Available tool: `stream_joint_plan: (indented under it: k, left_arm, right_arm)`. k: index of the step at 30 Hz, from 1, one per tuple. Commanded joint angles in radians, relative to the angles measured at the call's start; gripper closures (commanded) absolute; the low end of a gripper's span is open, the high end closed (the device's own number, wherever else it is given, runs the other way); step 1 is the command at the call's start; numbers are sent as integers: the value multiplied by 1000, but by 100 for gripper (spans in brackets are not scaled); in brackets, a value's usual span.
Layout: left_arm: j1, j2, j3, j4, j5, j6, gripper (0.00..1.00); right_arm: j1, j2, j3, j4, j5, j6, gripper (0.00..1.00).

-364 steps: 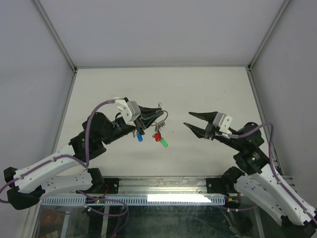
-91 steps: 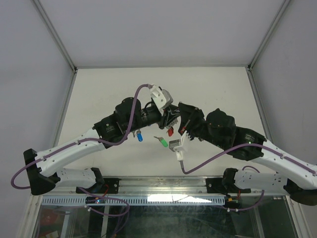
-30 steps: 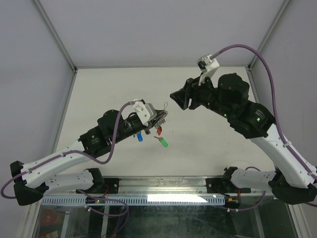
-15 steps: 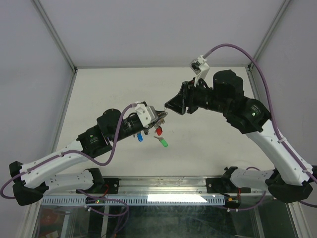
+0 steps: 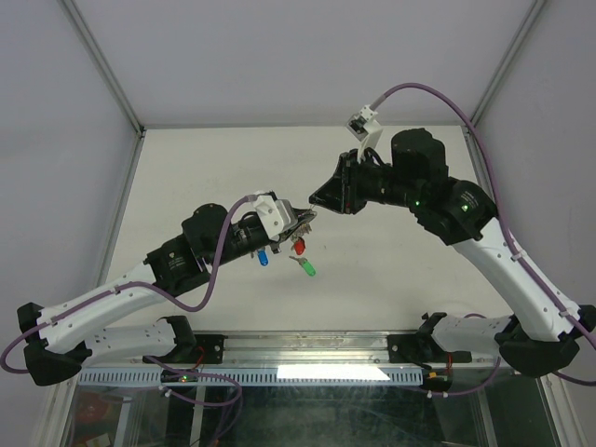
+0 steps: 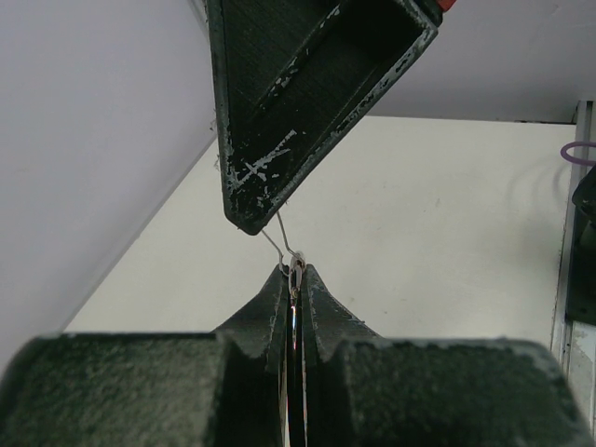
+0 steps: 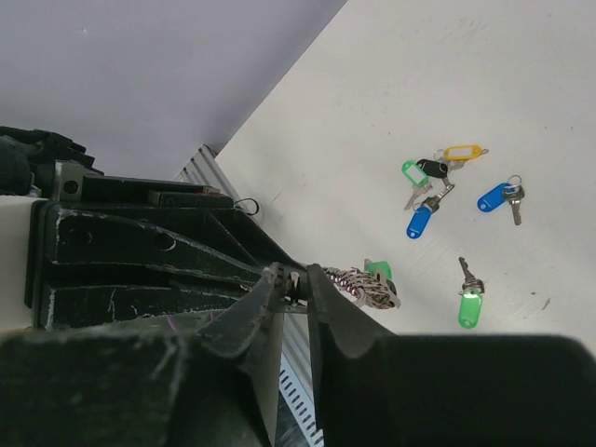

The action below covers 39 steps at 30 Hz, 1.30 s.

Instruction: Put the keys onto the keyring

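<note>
My left gripper is shut on the keyring and holds it above the table, with a red-capped key hanging from it. In the left wrist view the left gripper pinches the thin wire, which runs up to the tip of a right finger. My right gripper meets the ring from the right. In the right wrist view the right gripper is closed on a bit of the wire, beside the bunched keys. Loose keys lie on the table: blue and green.
The right wrist view shows more loose keys below: a green, black and yellow cluster, two blue ones and a green one. A metal rail runs along the near edge. Grey walls enclose the table.
My right arm has swung left until its fingertips meet the keyring. My left gripper has edged slightly right with the ring.
</note>
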Motion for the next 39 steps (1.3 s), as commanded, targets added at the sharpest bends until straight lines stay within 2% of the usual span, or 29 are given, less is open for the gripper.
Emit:
stream_joint_plan:
  k: [1,4,5,6,9,15,30,39]
  left_arm:
    - [-5,-6,48,37,11,2,100]
    - [-6,-14,38,51,3,-12,100]
    - [-5,-17,31,60,-1,-18,95]
    - [-5,-21,25,70,-5,-27,86]
    - [-5,-34,4,110,-21,-55,72]
    - [-5,-41,-29,214,-27,-111,60]
    - [-5,15,-38,299,-117,-176,50]
    - [-5,16,-41,322,-154,-159,58]
  right_arm:
    - [-10,-13,9,59,-44,4,87]
    - [-12,-31,-2,79,-49,-1,98]
    - [-13,-40,-10,96,-50,0,100]
    - [-12,-49,-21,111,-48,2,100]
    - [-13,-70,-48,153,-28,9,100]
    - [-13,-97,-75,206,35,31,100]
    - [-12,-122,-113,301,76,70,100]
    - [-11,-121,-125,304,87,73,100]
